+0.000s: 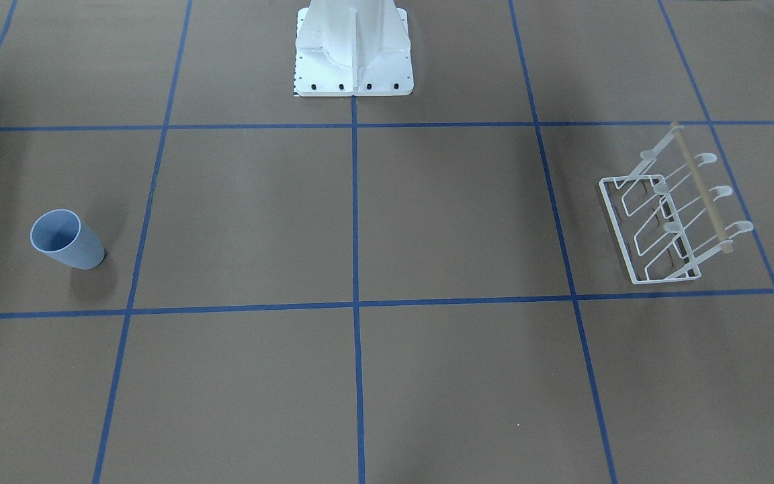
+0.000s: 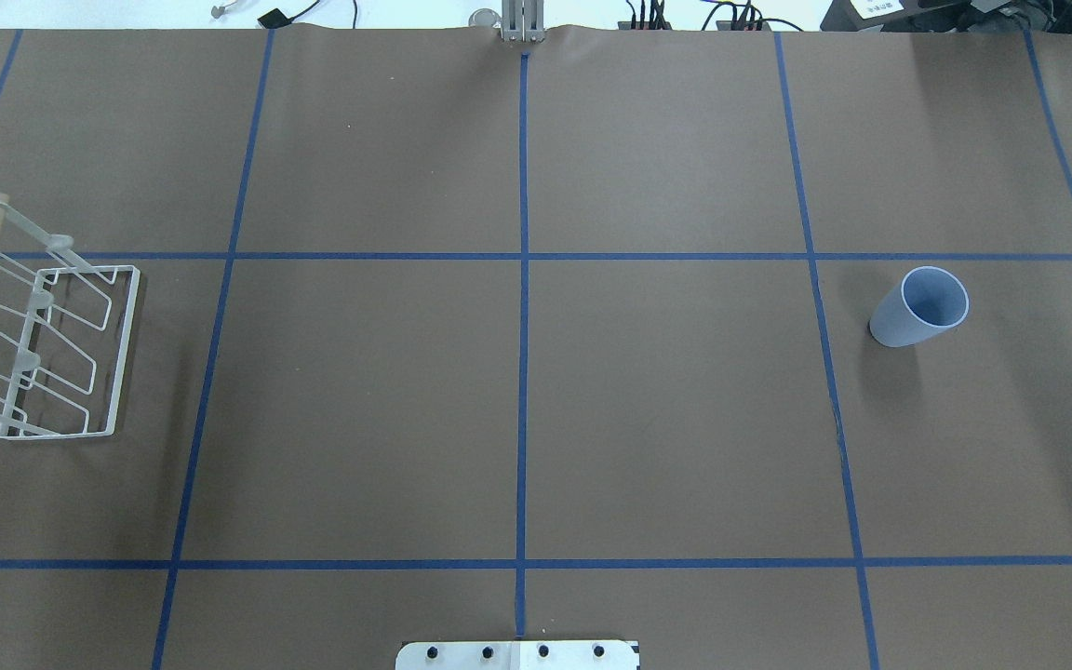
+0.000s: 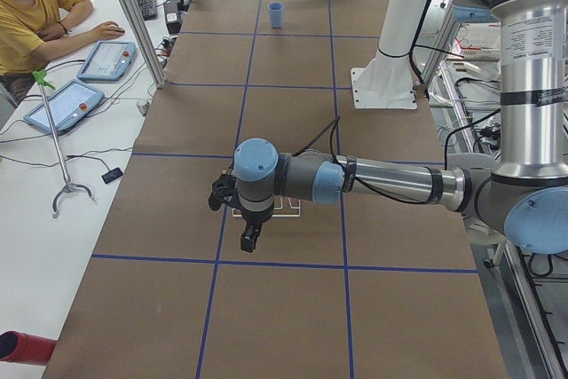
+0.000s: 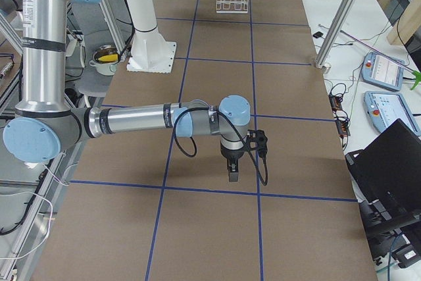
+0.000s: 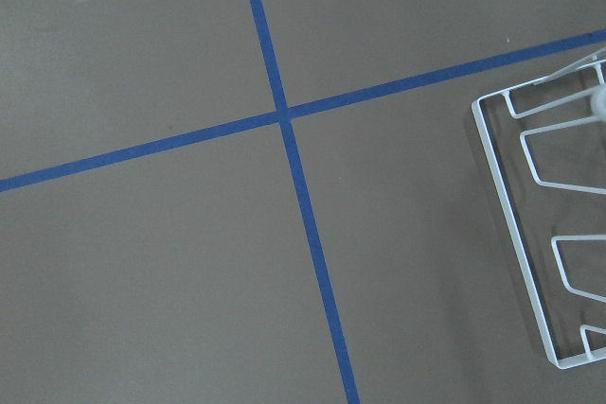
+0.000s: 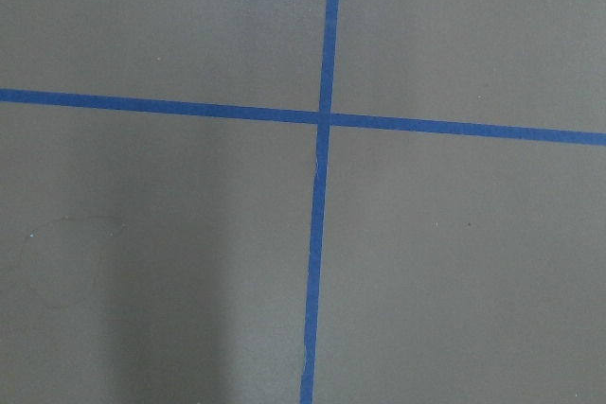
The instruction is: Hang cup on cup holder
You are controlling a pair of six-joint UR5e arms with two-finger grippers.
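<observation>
Left hand (image 3: pixel 249 240) above table beside cup holder (image 2: pixel 125 352); cup (image 2: pixel 908 326) well apart. Left, right hand (image 4: pixel 233 174): cannot tell opening.

Soft, even overhead light keeps the matte brown tabletop (image 1: pixel 454 222) sharp, with a faint, diffuse shadow beside the cup (image 1: pixel 64 240).

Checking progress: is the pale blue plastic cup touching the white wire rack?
Apart. Overhead view: pale blue cup far right, white wire rack far left.
</observation>
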